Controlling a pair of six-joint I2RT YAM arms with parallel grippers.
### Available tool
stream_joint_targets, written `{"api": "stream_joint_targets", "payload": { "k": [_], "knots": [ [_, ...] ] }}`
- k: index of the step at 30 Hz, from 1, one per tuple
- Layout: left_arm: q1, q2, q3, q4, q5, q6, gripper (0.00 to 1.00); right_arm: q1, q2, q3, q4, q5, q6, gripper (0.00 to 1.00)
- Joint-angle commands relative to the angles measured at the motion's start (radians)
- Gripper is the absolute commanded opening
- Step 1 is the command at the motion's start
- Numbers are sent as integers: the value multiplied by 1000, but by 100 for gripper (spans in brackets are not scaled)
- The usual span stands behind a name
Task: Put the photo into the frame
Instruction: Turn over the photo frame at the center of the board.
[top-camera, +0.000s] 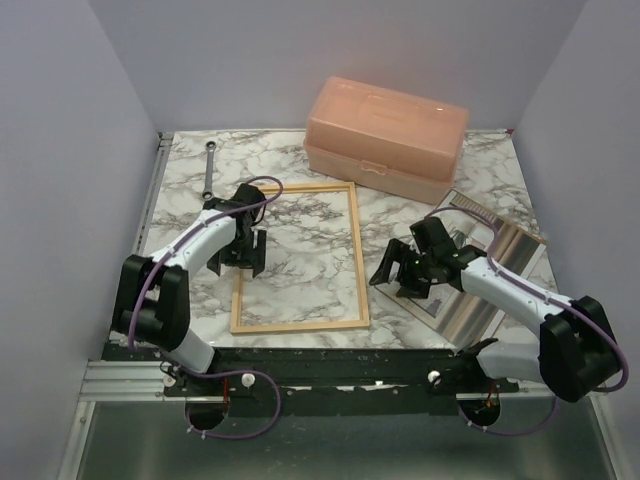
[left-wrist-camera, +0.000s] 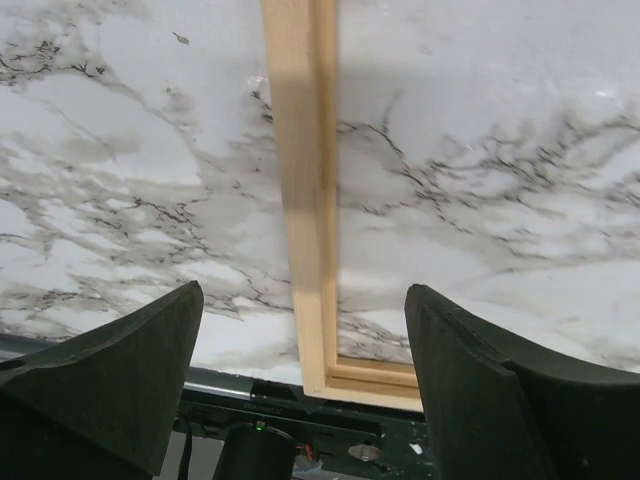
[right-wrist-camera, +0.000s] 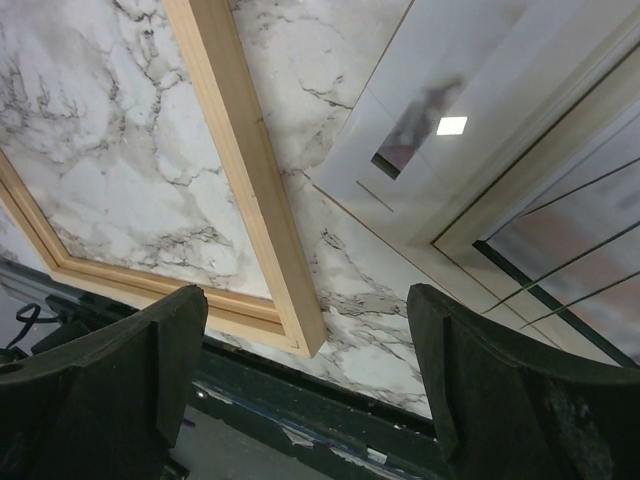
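Pale-wood frame, grey-veined white table, peach box

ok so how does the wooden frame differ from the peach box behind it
The frame is thin light wood lying flat and open, with marble showing through it; the peach plastic box is a taller, closed case. The frame lies around the middle of the table; the box sits at its far edge. Both are rectangular and rest on the marble.
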Motion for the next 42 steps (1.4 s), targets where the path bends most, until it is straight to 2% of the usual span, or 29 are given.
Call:
{"api": "stream_joint_targets", "payload": {
  "k": [1,5,8,15,22,27,30,34,38,42],
  "knots": [
    [-68,-153,50,-63,11,-40,84,39,62,-8,47,-58,-3,87],
    [-137,-296,68,-33,124,-69,87,85,100,-12,79,-71,15,78],
    [-170,-425,65,46,270,-105,98,128,135,-4,97,-68,27,72],
    [-176,-667,-3,304,556,-217,99,241,236,65,48,11,37,61],
    [-177,-715,-22,359,614,-260,99,320,249,108,-51,104,48,38],
    [-178,-735,-57,350,555,-262,99,362,248,99,-64,124,63,31],
    [-177,-737,-69,343,542,-262,99,378,248,94,-66,139,65,31],
    [-178,-726,-77,332,540,-260,99,380,228,107,-80,163,56,37],
    [-177,-707,-82,322,540,-256,99,380,182,142,-119,223,55,62],
    [-179,-667,-87,320,550,-258,99,376,139,173,-150,276,40,79]
  ]
}}
